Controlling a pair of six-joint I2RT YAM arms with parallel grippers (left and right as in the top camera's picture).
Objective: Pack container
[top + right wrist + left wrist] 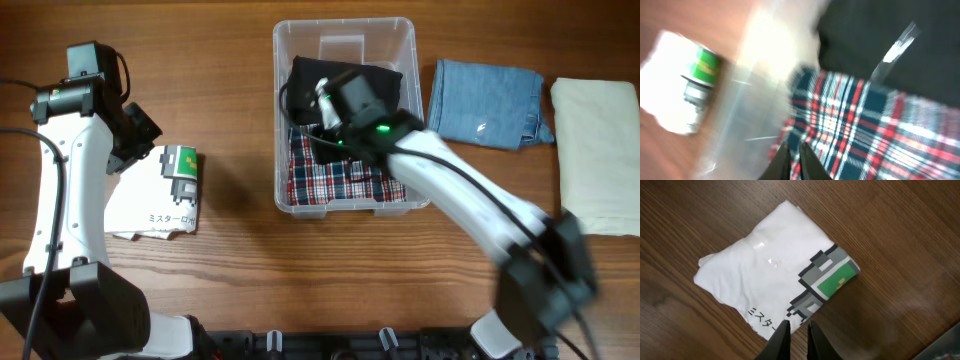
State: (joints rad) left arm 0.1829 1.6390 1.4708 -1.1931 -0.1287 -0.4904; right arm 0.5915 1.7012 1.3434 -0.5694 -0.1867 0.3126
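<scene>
The clear container [281, 120] stands at the table's back middle. It holds a black garment [385, 80] at the back and a red, white and blue plaid garment [345, 180] at the front. My right gripper [308, 140] moves fast above the container. In the blurred right wrist view its fingers [795, 155] are shut and empty, over the plaid garment [880, 125] near the container's left wall [755, 90]. My left gripper [148, 135] hovers above a folded white T-shirt with a pixel print [160, 195]. In the left wrist view its fingers [796, 330] are shut and empty over the shirt's edge [765, 275].
Folded blue jeans [490, 100] lie right of the container. A folded cream cloth [598, 150] lies at the far right edge. The black garment [875, 40] fills the upper right of the right wrist view. The table is dark wood.
</scene>
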